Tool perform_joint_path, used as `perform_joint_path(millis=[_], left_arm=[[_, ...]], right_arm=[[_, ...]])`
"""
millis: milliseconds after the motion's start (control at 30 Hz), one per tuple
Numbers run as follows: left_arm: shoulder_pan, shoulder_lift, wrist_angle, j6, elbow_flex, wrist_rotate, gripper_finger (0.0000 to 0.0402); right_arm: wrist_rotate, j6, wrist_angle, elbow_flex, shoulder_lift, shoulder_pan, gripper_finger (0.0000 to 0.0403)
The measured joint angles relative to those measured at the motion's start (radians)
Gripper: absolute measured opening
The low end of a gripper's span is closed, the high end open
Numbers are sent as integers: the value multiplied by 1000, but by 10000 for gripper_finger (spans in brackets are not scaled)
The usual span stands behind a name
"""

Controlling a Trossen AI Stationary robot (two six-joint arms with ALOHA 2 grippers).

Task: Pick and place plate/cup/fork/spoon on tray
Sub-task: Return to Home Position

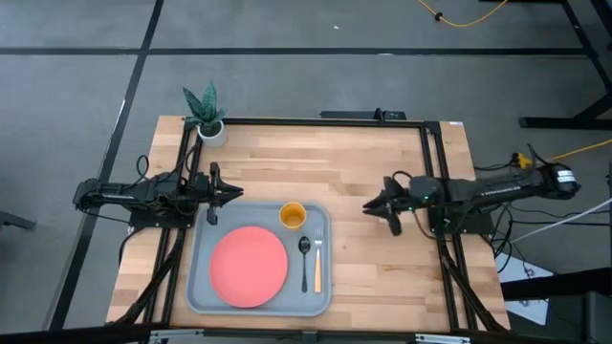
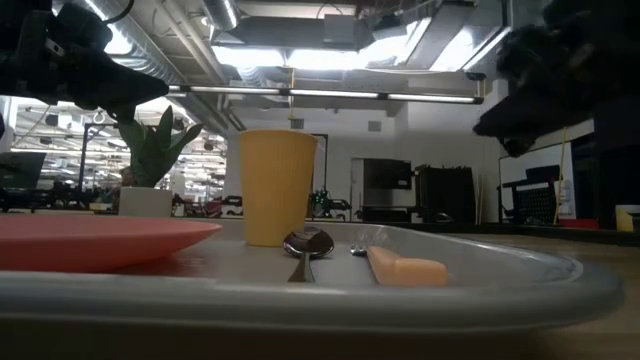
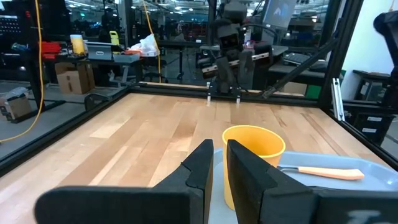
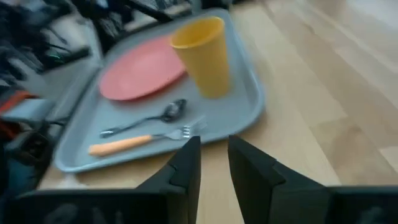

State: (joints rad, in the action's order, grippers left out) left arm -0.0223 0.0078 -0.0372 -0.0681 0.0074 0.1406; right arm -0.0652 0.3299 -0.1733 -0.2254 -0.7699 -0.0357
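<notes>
The grey-blue tray (image 1: 201, 258) lies on the table's near left part. On it rest the coral-pink plate (image 1: 249, 266), the yellow cup (image 1: 293, 215) standing upright at the far side, the dark spoon (image 1: 305, 256) and the orange-handled fork (image 1: 317, 263), side by side at the tray's right. My left gripper (image 1: 237, 193) hovers at the tray's far left corner, a narrow gap between its fingers, empty. My right gripper (image 1: 368, 204) hovers right of the tray, a narrow gap between its fingers, empty.
A white pot with a green plant (image 1: 207, 117) stands at the table's far left corner. Black frame rails (image 1: 316, 121) run along the table's far and side edges. Bare wood lies between the tray and the far rail.
</notes>
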Motion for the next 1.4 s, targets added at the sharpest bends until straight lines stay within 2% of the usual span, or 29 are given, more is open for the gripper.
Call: perform_joint_path(millis=[267,533,767,1133,1400], left_arm=[[0,0,0,0,0,0,41],[0,0,0,0,0,0,41],[0,0,0,0,0,0,41],[0,0,0,0,0,0,41],[0,0,0,0,0,0,41]], right_arm=[[-22,-38,-73,135,233,1,86],[-23,-54,-51,219,441,1,86],[-23,-59,104,219,537,1,86],[-44,-103,136,218,732,1,86],[-43,-100,136,218,769,0,86]])
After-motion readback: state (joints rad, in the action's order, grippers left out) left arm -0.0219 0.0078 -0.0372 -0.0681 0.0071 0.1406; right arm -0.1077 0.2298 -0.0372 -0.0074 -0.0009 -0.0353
